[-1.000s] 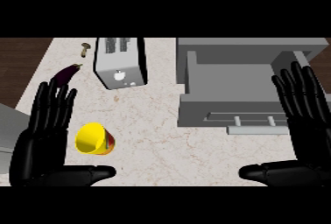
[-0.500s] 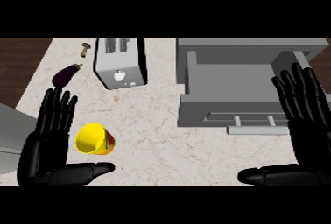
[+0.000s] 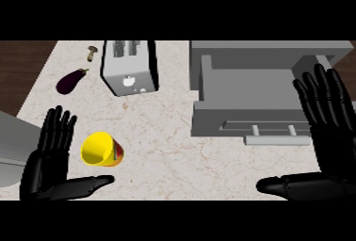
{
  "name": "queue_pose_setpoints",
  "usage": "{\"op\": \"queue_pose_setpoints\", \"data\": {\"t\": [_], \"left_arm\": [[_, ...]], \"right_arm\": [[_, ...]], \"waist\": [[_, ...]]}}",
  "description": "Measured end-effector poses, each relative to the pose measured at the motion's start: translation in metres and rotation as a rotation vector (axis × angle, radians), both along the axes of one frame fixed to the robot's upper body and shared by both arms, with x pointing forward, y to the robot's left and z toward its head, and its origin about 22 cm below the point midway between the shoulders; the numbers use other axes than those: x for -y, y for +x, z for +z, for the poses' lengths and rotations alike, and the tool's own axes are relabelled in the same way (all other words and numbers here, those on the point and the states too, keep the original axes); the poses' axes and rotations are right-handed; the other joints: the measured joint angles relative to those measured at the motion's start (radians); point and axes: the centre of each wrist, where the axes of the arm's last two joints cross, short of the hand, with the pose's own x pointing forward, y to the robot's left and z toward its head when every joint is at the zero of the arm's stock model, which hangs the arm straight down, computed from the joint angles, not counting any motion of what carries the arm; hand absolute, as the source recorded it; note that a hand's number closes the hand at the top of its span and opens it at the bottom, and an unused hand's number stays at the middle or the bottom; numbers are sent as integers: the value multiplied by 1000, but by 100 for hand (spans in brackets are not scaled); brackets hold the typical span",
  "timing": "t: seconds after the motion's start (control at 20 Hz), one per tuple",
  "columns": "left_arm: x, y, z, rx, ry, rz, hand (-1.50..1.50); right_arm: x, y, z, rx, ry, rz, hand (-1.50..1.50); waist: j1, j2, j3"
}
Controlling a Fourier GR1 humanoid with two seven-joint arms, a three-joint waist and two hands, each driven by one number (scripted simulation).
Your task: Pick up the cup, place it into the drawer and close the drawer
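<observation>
Marble-patterned pale worktop (image 3: 173,141) fills the head view, and on it stands one yellow cup (image 3: 101,149), upright with its mouth facing up and a streak of red and green on its outer wall. Left hand (image 3: 50,162) is right beside it, black fingers straight and pointing up the frame, thumb stretched out below the cup, nothing in its grasp and no contact that can be made out. Right hand (image 3: 327,141) shows at the right edge, likewise flat and spread, thumb pointing left, holding nothing, its fingers overlapping the right side of the one grey drawer (image 3: 243,99). That drawer stands pulled open, its hollow showing, with one pale bar handle (image 3: 277,133) on its front. Cup and drawer are well apart, bare worktop between them. Further back: one silver two-slot toaster (image 3: 129,68), one dark purple aubergine (image 3: 71,81) to its left, and one small brown mushroom (image 3: 91,52) near the far edge. One grey slab (image 3: 12,146) pokes in at the left edge.
</observation>
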Motion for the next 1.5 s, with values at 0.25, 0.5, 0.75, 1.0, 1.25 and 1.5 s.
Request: {"op": "queue_pose_setpoints", "data": {"t": [0.25,0.5,0.75,1.0,1.25,1.5], "left_arm": [[-12,4,-29,-19,6,20,-150],[-17,10,-49,-47,4,24,-150],[-26,5,-70,-68,2,23,-150],[-30,1,-95,-77,-3,34,-150],[-37,8,-109,-76,-7,49,-150],[-44,5,-129,-85,-6,63,-150]], "right_arm": [[1,6,-4,-3,0,9,-150],[5,2,3,-5,-6,10,-150],[1,2,5,-2,0,13,-150],[3,-1,5,1,-7,17,-150],[9,-3,6,-9,-6,24,-150],[6,-2,3,-13,-6,26,-150]], "waist": [[0,0,0],[-2,0,0],[-1,0,0],[-2,0,0],[-2,0,0],[-2,0,0]]}}
